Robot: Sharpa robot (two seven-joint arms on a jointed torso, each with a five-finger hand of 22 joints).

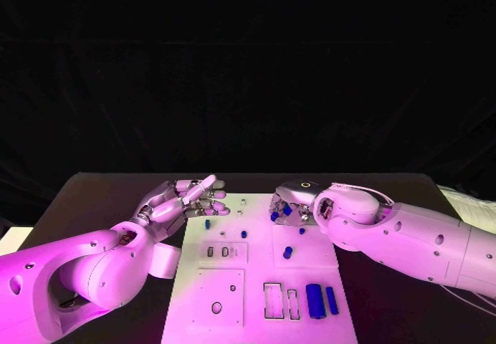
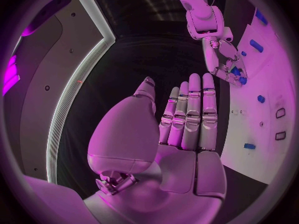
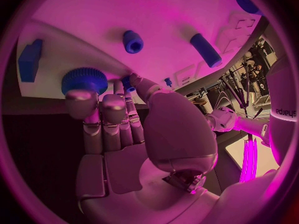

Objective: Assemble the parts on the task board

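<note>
1. The right hand (image 1: 292,208) is reaching over the far right part of the white board (image 1: 196,315), its fingertips pinching a small blue part (image 3: 126,81) beside a round ribbed blue knob (image 3: 84,79).
2. The step looks like a pick-up or seating; next it needs a careful lift or press.
3. The left hand (image 1: 186,201) is hovering off the board's far left edge, fingers straight and held together, holding nothing.
</note>
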